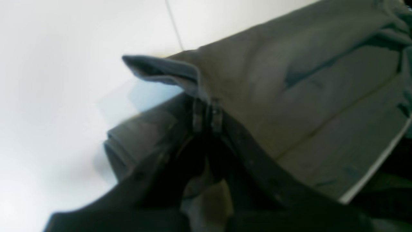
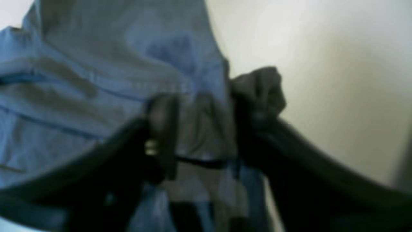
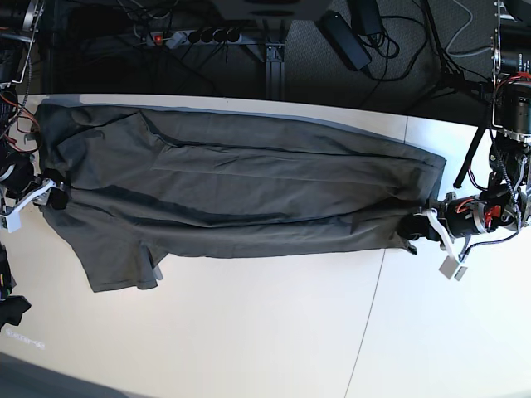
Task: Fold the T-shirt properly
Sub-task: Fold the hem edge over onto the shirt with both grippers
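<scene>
The dark grey-olive T-shirt (image 3: 249, 182) lies stretched sideways across the white table (image 3: 249, 332), its upper part folded over lengthwise. One sleeve (image 3: 120, 265) hangs out toward the front left. My left gripper (image 3: 412, 224) is at the shirt's right end, and in the left wrist view it (image 1: 207, 112) is pinched shut on a fabric edge (image 1: 305, 96). My right gripper (image 3: 50, 196) is at the shirt's left end. In the blurred right wrist view it (image 2: 202, 129) has bunched cloth (image 2: 96, 80) between its fingers.
The table's far edge runs just behind the shirt, with a power strip and cables (image 3: 199, 35) on the dark floor beyond. A thin seam (image 3: 369, 315) crosses the tabletop at the right. Bare white table lies in front of the shirt.
</scene>
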Robot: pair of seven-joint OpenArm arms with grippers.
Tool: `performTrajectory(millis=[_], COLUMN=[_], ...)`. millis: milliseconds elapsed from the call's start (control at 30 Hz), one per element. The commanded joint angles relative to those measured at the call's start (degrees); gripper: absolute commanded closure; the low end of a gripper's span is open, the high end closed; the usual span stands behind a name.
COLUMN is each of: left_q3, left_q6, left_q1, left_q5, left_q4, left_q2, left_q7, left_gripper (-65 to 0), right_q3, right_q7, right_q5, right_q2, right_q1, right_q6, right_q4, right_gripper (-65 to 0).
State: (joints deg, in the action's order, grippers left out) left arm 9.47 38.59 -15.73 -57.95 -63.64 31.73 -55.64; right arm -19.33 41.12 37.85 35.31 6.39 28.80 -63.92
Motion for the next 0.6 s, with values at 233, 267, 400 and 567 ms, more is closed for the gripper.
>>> performTrajectory(millis=[233, 267, 400, 567], left_q3=[-0.37, -0.37, -0.37, -0.37], left_q6=[1.41, 1.41, 1.41, 1.41], left_q1=[-1.22, -1.22, -1.22, -1.22], left_q5=[0.39, 0.39, 0.37, 0.35], left_q4=[-0.85, -0.85, -0.85, -0.85], left_q2=[0.98, 0.98, 0.98, 1.01], left_q7=[1.22, 0.94, 0.96, 0.94], left_gripper=[0.0, 0.0, 0.0, 0.0], right_q3=[-6.25, -5.51, -0.70, 2.49], right_q7=[-1.46, -1.64, -5.44, -9.84], right_q5=[0.59, -0.57, -4.00, -9.18], right_q2=[1.44, 1.07, 0.17, -1.22], right_q1=[8.39, 10.16, 16.98, 24.94], right_q6=[3.15, 3.15, 3.15, 3.10], right_q4=[-2.49, -1.64, 6.43, 21.03], right_gripper=[-34.1, -34.1, -34.1, -34.1])
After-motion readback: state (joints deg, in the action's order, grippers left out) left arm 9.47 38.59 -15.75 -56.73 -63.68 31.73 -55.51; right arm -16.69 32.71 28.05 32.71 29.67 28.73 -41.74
